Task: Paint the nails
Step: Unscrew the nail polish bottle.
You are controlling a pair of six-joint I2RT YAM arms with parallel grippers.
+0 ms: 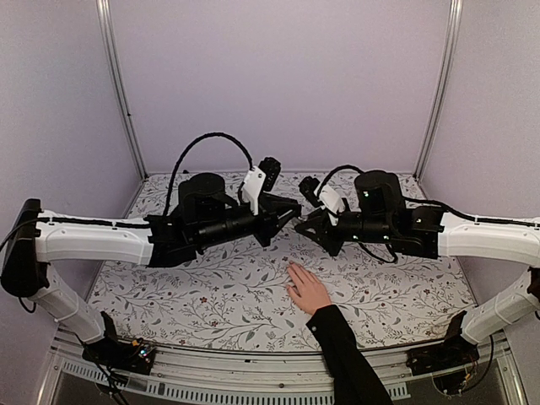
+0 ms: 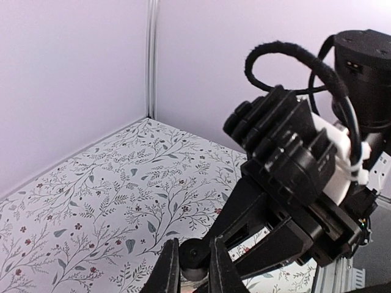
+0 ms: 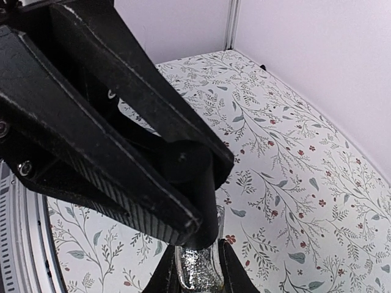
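Nails (image 1: 293,271) are sitting at the tips of a light-skinned hand (image 1: 309,291) that is resting flat on the flowered counter (image 1: 211,295), its black sleeve running off toward the near right edge. From overhead they are too small to pick out one by one. Both arms are meeting in the air above the middle of the counter. The left fingers (image 2: 166,273) are clamping a black cap (image 2: 192,255), and the right fingers (image 3: 235,278) are gripping a small bottle (image 3: 197,271) of glittery polish just beneath it. Cap and bottle are probably being worked apart, though the join itself is hiding behind the left fingers. The hand is lying below that meeting point and toward the arm bases, well apart from it. Its long axis is running from near right to far left, fingertips aiming up toward the meeting fingers. Both arms are standing about equally near, but the cap-holding left arm is looking like the one to be coming down and back toward the nails.
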